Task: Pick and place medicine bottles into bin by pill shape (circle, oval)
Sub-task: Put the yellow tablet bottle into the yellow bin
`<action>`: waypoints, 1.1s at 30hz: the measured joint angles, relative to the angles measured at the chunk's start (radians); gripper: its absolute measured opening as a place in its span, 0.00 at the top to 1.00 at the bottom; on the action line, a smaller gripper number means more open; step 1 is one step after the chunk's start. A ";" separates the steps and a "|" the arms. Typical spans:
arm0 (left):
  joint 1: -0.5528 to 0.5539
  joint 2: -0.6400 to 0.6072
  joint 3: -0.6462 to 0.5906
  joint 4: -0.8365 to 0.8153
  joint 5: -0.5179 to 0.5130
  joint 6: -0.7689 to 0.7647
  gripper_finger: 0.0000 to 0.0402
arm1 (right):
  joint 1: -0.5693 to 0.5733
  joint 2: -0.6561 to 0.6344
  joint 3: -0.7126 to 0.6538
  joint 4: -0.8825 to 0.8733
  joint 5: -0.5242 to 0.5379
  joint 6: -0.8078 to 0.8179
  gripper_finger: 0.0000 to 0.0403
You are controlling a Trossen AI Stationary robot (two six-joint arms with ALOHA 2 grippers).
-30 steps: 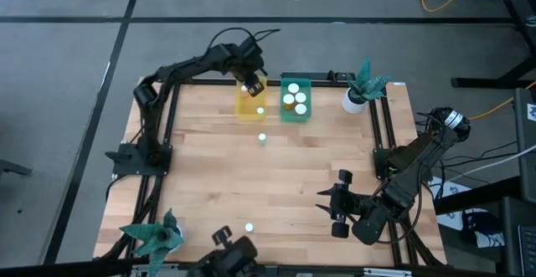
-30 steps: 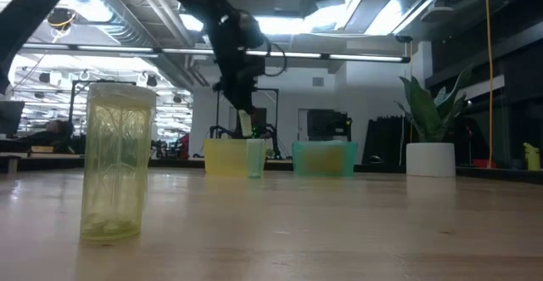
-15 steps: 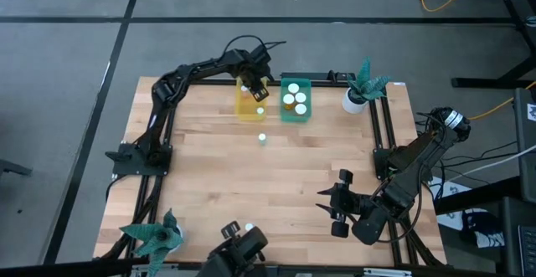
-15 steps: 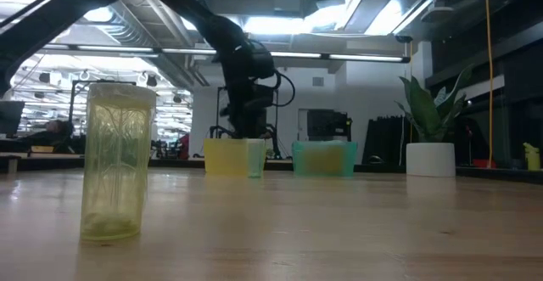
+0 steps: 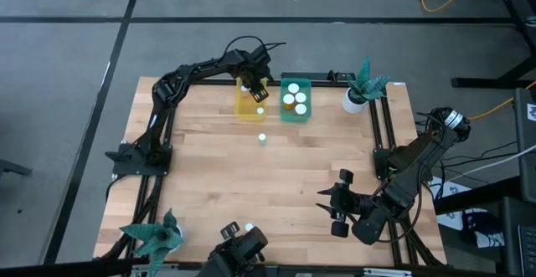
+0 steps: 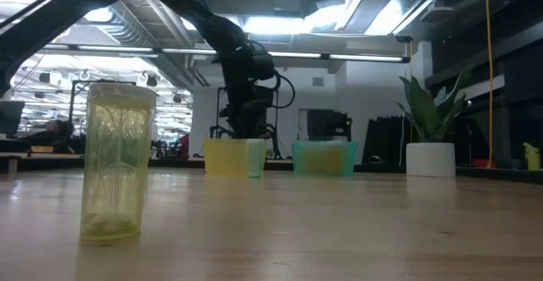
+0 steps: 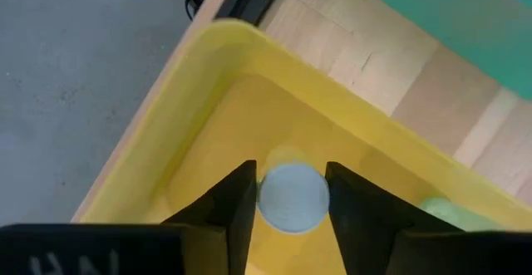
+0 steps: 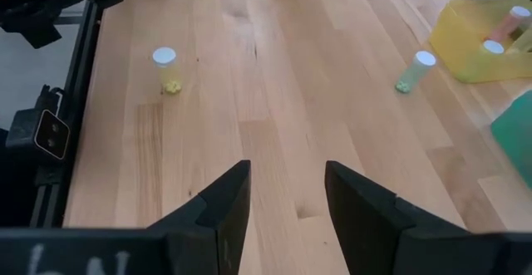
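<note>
We see the left claw down inside the yellow bin at the counter's far edge, its fingers flanking a white-capped bottle; whether they grip it we cannot tell. The right claw hangs empty, slightly parted, near the counter's right edge.

You've got a yellowish clear bottle standing upright close to the camera on the bench. Far back, the yellow bin and teal bin sit side by side, a narrow bottle in front of the yellow one. A dark arm reaches down over the yellow bin; a white plant pot stands right of the teal bin.
</note>
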 joint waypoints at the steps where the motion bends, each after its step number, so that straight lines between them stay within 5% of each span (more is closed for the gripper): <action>1: 0.000 0.000 0.000 -0.006 0.000 0.000 0.66 | 0.000 0.000 0.000 0.000 0.000 0.000 0.61; 14: 0.000 -0.002 0.000 0.003 -0.008 0.000 0.63 | 0.000 0.000 0.000 0.002 0.000 0.000 0.61; 22: -0.011 -0.112 0.000 -0.030 -0.006 0.002 0.63 | 0.000 0.000 0.000 0.001 0.000 0.000 0.61; 33: -0.275 -0.269 0.002 -0.483 0.116 -0.079 0.63 | 0.000 0.000 0.000 0.000 0.000 0.000 0.61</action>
